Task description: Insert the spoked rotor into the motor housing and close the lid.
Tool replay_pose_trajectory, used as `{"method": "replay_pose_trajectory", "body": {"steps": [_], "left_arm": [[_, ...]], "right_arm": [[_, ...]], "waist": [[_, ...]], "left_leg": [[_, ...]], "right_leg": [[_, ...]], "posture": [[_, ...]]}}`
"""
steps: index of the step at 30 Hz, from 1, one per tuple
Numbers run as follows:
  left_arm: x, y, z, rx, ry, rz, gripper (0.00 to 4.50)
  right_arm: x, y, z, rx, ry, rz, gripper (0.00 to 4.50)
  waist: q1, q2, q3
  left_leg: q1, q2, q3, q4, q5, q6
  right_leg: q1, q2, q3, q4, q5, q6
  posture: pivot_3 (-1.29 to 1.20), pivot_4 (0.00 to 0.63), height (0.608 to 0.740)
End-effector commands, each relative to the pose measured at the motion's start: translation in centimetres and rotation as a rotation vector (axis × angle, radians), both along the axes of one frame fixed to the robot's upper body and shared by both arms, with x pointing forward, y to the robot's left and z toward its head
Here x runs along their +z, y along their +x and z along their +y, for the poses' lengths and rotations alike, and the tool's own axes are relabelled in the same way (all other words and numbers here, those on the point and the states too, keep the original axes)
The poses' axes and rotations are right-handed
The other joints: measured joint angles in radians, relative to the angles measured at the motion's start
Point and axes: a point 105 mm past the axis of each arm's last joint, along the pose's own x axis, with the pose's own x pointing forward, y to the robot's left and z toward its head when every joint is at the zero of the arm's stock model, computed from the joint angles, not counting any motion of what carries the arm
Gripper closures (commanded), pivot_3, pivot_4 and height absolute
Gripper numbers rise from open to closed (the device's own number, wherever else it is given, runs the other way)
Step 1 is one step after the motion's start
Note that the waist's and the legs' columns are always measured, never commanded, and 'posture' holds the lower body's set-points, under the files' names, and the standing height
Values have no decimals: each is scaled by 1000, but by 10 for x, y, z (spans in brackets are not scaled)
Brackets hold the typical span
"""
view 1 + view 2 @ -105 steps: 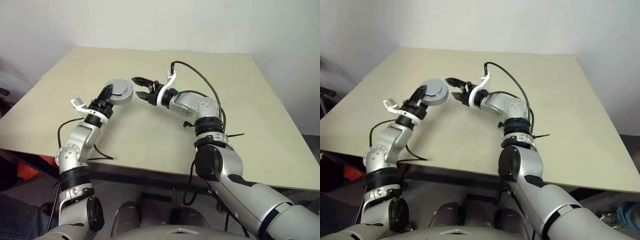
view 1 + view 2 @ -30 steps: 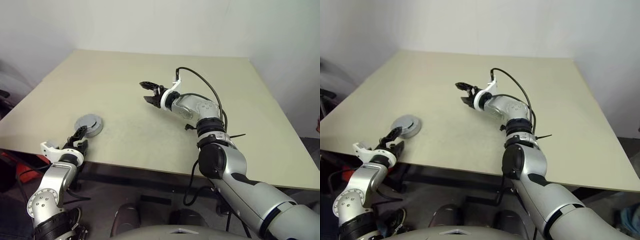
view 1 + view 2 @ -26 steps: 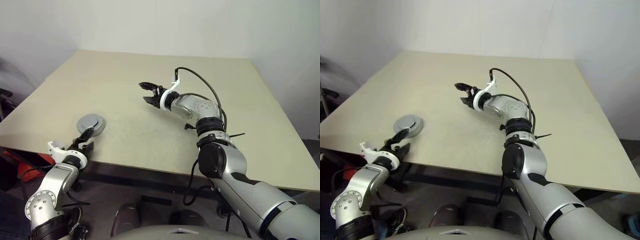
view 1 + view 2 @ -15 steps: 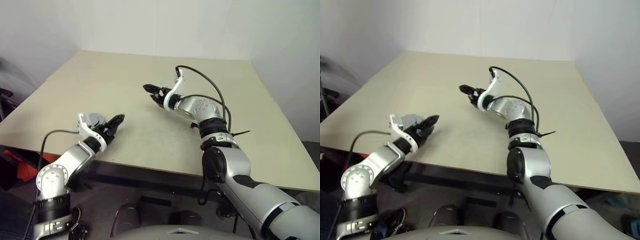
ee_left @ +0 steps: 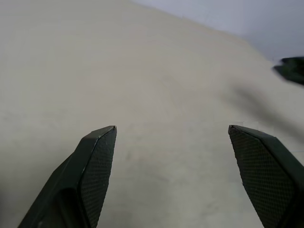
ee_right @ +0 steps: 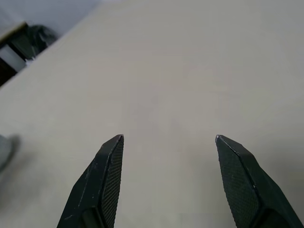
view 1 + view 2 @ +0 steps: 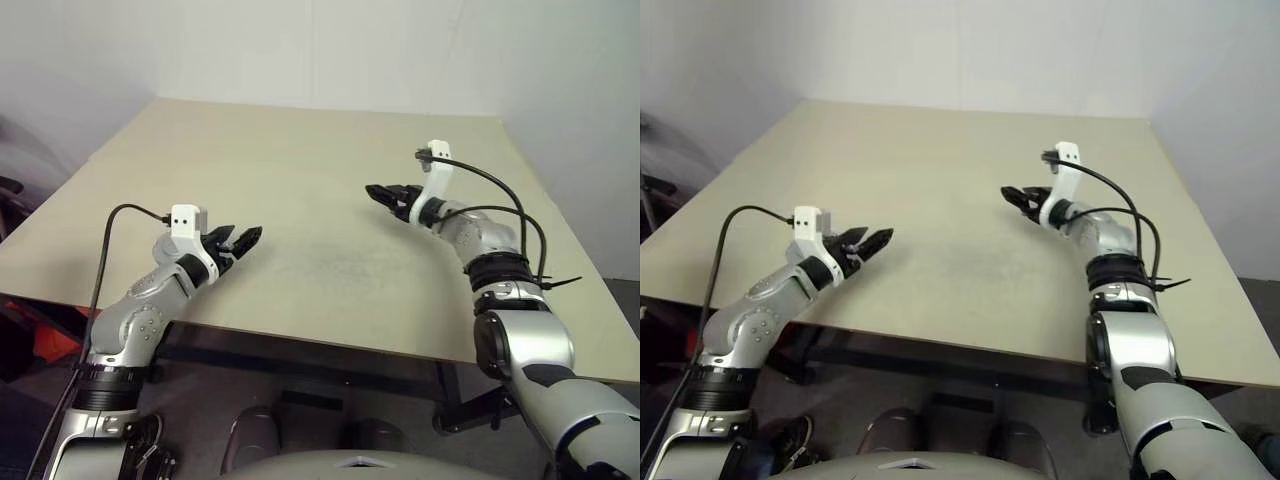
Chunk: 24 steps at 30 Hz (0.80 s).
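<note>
pincers both stand wide with nothing between the fingers. the beige desk (image 7: 320,150) takes up most of the head views. both arms reach over it from the near edge, well apart from each other.

left pincer (image 7: 243,240) hovers above the near left part of the desk and points towards the middle. its black fingers (image 5: 97,161) are spread over bare desk top.

right pincer (image 7: 385,195) hangs above the right half and points left across the desk. its fingers (image 6: 111,171) are also spread over bare surface.

each wrist carries a white camera mount (image 7: 185,220) and a black cable (image 7: 500,185).

task part: a grey rounded shape (image 6: 3,149) lies on the desk at the edge of the right wrist view. cannot tell if it is the motor housing.
</note>
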Motion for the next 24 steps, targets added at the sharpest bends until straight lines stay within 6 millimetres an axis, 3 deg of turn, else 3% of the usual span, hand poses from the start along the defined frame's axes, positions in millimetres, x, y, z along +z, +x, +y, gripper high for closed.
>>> {"method": "replay_pose_trajectory", "body": {"steps": [1, 8, 12, 21, 24], "left_arm": [[11, 6, -7, -47, 88, -102, 489], [17, 19, -8, -41, 198, -205, 489], [19, 26, -11, -22, 222, -250, 489], [17, 33, -12, 54, 193, -268, 489], [15, 33, -16, 55, 189, -266, 489]], "right_arm": [[25, -5, -4, 66, -42, -137, 1050], [37, -16, -13, 78, -161, -374, 1050], [26, -17, -10, 102, -228, -374, 1050], [34, -5, -3, 26, -207, -414, 1050], [33, -11, 10, 135, -172, -389, 1050]], "waist": [[0, 0, 0], [-3, 1, 0], [-3, 2, 0], [-3, 2, 0], [-3, 2, -1]], "left_leg": [[0, 0, 0, 0, 0, 0], [0, 0, 0, 1, -1, 3], [0, 0, 1, 3, -3, 5], [-2, 0, 1, 4, -4, 8], [-2, 0, 1, 4, -4, 9]], "right_leg": [[0, 0, 0, 0, 0, 0], [0, 0, 0, 1, 3, -7], [1, 0, 0, 1, 3, -7], [-1, -1, -1, 1, 3, -9], [-1, -1, -1, 1, 3, -9]], "posture": [[0, 0, 740], [0, 0, 740], [0, 0, 740], [0, 0, 740], [0, 0, 740]]}}
